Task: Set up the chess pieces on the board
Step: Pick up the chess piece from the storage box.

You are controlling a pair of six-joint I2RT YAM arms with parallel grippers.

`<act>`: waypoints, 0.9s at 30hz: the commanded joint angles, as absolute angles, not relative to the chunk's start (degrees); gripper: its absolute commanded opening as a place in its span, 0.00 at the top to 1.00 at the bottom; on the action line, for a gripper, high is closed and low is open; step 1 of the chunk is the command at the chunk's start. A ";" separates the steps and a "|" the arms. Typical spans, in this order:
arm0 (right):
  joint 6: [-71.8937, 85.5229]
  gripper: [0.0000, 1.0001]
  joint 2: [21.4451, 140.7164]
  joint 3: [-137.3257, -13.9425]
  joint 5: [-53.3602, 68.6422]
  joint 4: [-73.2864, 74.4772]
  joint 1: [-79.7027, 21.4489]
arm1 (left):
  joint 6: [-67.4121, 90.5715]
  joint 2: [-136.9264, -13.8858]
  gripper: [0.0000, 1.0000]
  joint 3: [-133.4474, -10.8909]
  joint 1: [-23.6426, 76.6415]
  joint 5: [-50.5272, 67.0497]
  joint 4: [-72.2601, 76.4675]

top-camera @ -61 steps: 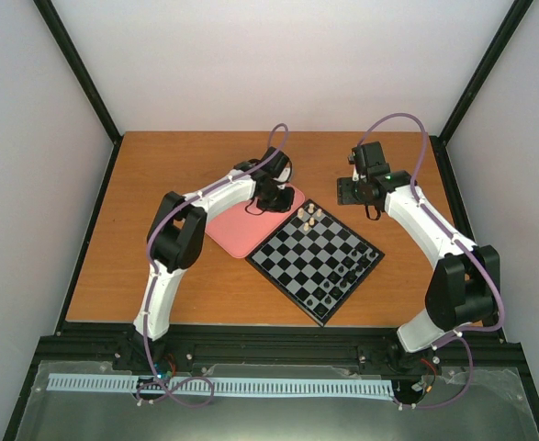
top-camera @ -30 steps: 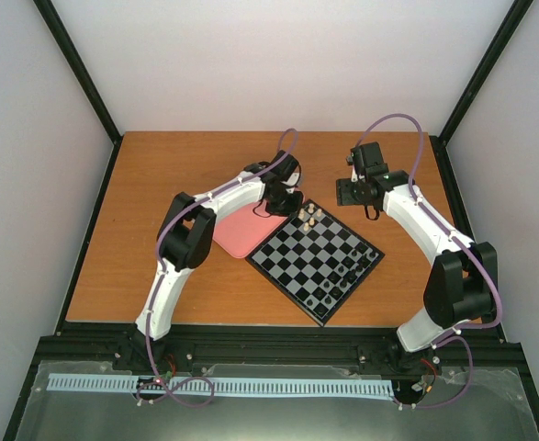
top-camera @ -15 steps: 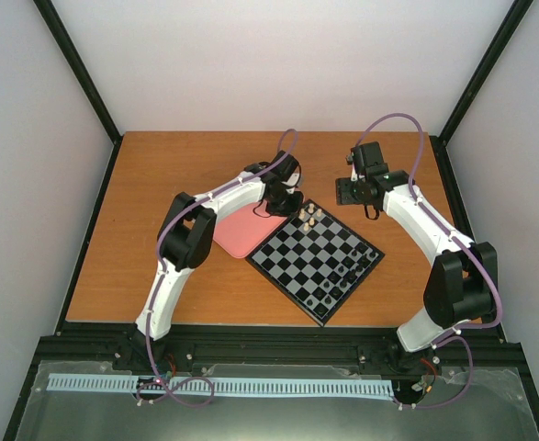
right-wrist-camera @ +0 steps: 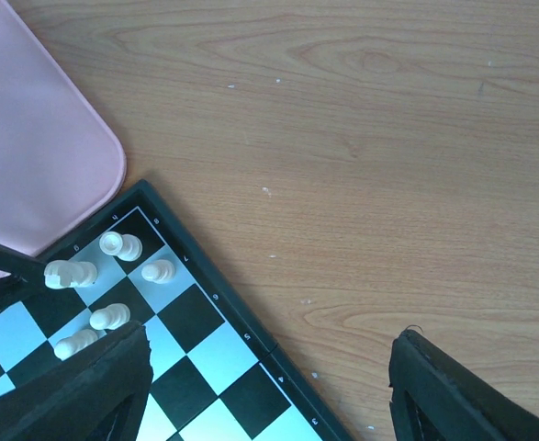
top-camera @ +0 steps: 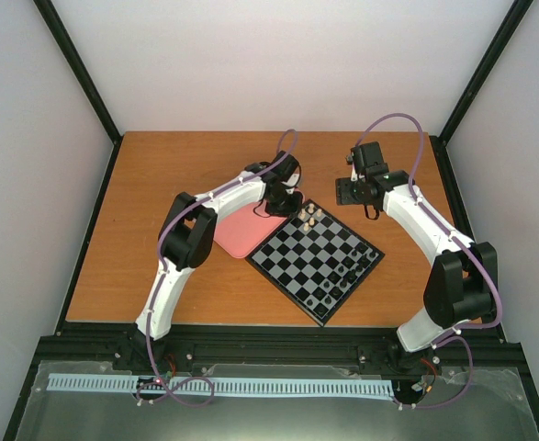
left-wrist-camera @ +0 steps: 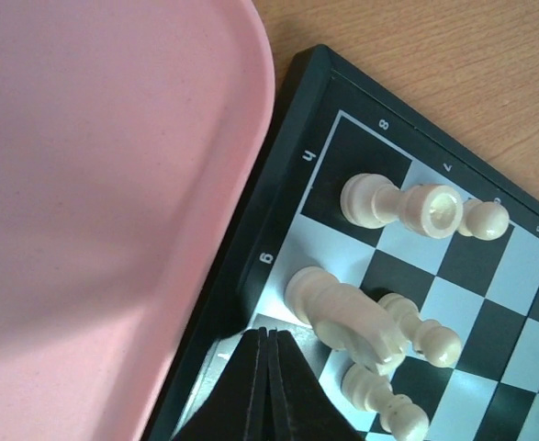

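The board [top-camera: 317,259] lies turned like a diamond mid-table. Several cream chess pieces [top-camera: 308,219] stand at its far corner. In the left wrist view a knight [left-wrist-camera: 344,314], a rook [left-wrist-camera: 432,210] and pawns [left-wrist-camera: 370,201] fill that corner. My left gripper [left-wrist-camera: 269,336] is shut with nothing between its fingers, its tips over the board's edge square just left of the knight. My right gripper [right-wrist-camera: 269,377] hangs open over the board's [right-wrist-camera: 205,358] far right edge and bare table, holding nothing. The cream pieces [right-wrist-camera: 113,246] sit to its left.
A pink tray [top-camera: 237,231] lies against the board's left edge, seen close in the left wrist view as the tray [left-wrist-camera: 95,184]. Small black pieces [top-camera: 344,274] stand near the board's right and near corners. Orange tabletop [top-camera: 159,230] surrounds everything.
The left arm has swung right from above the pink tray to the board's far corner and is still moving there. The right arm has not moved.
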State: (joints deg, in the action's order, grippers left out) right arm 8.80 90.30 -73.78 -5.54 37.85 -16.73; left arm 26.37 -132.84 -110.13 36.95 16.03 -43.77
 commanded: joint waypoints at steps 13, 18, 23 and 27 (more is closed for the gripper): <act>9.92 0.21 93.37 -78.66 -2.40 36.83 -16.26 | 21.61 -125.52 0.53 -115.07 32.77 4.94 -51.31; 9.70 0.21 95.61 -81.21 -1.36 37.40 -16.25 | 17.97 -128.57 0.43 -122.04 31.56 0.79 -54.23; 8.82 0.20 98.91 -85.03 -0.58 38.80 -16.26 | 16.53 -135.85 0.37 -133.15 29.80 0.27 -57.88; 8.57 0.20 100.45 -86.90 -0.23 39.03 -16.25 | 15.84 -138.95 0.37 -136.37 28.54 -0.21 -57.70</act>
